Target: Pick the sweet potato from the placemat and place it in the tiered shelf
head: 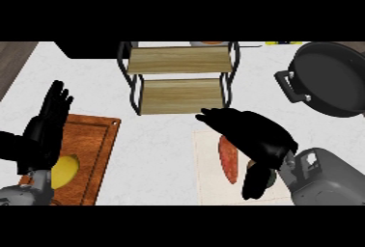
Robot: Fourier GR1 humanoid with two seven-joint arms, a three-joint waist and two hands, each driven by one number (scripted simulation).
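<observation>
A long orange-red sweet potato lies on a pale placemat at the lower middle right. My right hand hovers just to the right of it, fingers relaxed and pointing up-left, thumb hanging down beside the potato's right side. The tiered shelf, two wooden boards in a black wire frame, stands just beyond the placemat at the upper middle. My left hand rests open at the left, fingers up.
A wooden cutting board with a yellow fruit lies at the lower left under my left forearm. A black pan sits at the upper right. A dark box is at the counter's back edge.
</observation>
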